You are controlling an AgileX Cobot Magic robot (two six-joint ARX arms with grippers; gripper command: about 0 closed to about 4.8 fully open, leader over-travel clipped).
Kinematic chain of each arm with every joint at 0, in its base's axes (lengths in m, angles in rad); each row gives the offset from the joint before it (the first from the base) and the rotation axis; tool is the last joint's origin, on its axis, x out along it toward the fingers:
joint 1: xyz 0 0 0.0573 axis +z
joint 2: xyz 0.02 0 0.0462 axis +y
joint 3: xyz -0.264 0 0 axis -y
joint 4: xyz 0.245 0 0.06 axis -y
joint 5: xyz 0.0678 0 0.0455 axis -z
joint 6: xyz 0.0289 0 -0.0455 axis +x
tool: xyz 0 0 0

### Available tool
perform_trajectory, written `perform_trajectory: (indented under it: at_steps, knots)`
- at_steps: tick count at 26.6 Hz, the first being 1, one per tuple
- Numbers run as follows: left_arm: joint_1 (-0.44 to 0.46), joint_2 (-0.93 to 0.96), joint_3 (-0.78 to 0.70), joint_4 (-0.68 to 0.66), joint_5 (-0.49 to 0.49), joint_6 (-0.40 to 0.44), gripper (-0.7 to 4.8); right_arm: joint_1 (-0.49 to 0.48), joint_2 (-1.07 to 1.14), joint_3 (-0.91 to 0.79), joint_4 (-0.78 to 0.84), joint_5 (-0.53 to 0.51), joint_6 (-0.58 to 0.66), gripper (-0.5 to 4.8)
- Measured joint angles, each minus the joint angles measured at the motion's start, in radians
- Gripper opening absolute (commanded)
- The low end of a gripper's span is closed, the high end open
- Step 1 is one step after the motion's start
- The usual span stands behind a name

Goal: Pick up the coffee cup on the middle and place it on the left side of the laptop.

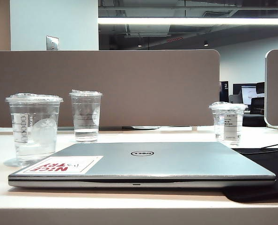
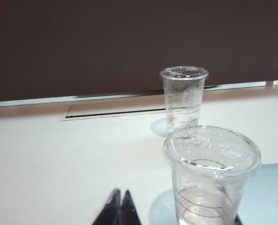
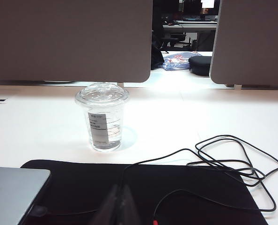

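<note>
Coffee cup (image 1: pixel 34 127) stands on desk (image 1: pixel 129 206) left of laptop (image 1: pixel 143 164); left tool (image 2: pixel 120 208) & right tool (image 3: pixel 120 206), both pinched together, hang back. Placement looks done.

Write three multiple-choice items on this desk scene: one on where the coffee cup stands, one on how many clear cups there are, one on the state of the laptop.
1. Where is the coffee cup?
A. by the laptop's left end
B. on its lid
C. on the black mat

2. How many clear cups does the exterior view show?
A. one
B. two
C. three

3. The laptop is
A. open
B. closed flat
C. standing on edge

Answers:
1 A, it stands beside the stickered corner.
2 C, with the ringed cup and the labelled cup.
3 B, the lid's logo faces up.

The left pincer and right pincer are shut and hold nothing.
</note>
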Motion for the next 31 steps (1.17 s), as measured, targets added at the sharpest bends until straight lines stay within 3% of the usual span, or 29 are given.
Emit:
perform_trajectory:
  at_steps: [5, 31]
  knots:
    - [0.000, 0.000, 0.000, 0.000, 0.000, 0.000, -0.05, 0.035, 0.000, 0.000, 0.000, 0.046, 0.000, -0.05]
    - [0.000, 0.000, 0.000, 0.000, 0.000, 0.000, -0.05, 0.038, 0.000, 0.000, 0.000, 0.045, 0.000, -0.05]
